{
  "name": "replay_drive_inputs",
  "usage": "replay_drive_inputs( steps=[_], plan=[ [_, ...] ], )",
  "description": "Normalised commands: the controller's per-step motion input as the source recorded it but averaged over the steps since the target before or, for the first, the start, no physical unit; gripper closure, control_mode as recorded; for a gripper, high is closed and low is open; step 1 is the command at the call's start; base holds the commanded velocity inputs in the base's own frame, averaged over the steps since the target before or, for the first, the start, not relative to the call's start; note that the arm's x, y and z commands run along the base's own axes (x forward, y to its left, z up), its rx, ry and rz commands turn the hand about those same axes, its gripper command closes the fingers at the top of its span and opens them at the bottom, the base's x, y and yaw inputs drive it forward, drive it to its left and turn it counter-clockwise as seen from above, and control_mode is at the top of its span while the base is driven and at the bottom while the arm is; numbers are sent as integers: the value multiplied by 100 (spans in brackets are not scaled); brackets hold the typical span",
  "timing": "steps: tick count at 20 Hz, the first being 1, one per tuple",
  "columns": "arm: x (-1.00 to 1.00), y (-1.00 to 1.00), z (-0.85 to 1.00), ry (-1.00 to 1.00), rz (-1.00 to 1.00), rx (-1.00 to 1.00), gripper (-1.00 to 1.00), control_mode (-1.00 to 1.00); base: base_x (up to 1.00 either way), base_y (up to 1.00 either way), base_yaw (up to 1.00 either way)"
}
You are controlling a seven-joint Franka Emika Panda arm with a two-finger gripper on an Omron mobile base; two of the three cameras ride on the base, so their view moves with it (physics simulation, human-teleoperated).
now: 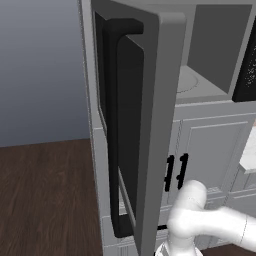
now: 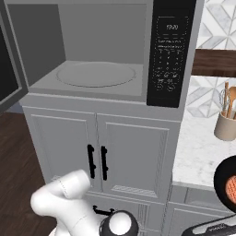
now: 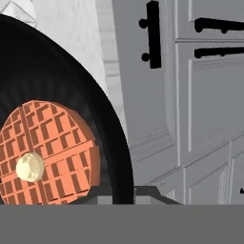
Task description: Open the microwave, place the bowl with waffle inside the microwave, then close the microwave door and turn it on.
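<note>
Fingers: tips at the bottom of the hand view, one on each side of the bowl's rim, pinching the bowl (image 3: 114, 157).
Bowl: black, wide and shallow, filling the left of the hand view; also at the lower right edge of the right base view, right of the microwave, over the marble tabletop (image 2: 198, 152).
Waffle (image 3: 47, 152): round, orange-brown, lying in the bowl with a pale pat on top.
Cabinets (image 2: 99, 161): grey, black handles, right under the microwave.
Microwave (image 2: 173, 50): cavity empty, round turntable (image 2: 96, 74) bare.
Microwave door (image 1: 150, 125): swung wide open to the left.
Utensil pot (image 2: 225, 124): on the tabletop, right of the microwave.
</note>
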Motion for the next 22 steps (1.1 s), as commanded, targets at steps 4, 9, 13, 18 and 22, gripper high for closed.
replay_drive_inputs(
  steps=[4,9,13,18,22],
  plan=[
    [-100,85,25,-18,0,-3,100,-100,0,0,0],
    [-87,100,34,-14,0,-10,100,-100,0,0,0],
    [-43,100,31,-7,0,-19,100,-100,0,0,0],
    [-22,100,25,-1,0,-34,100,-100,0,0,0],
    [-31,100,40,0,0,-38,100,-100,0,0,0]
  ],
)
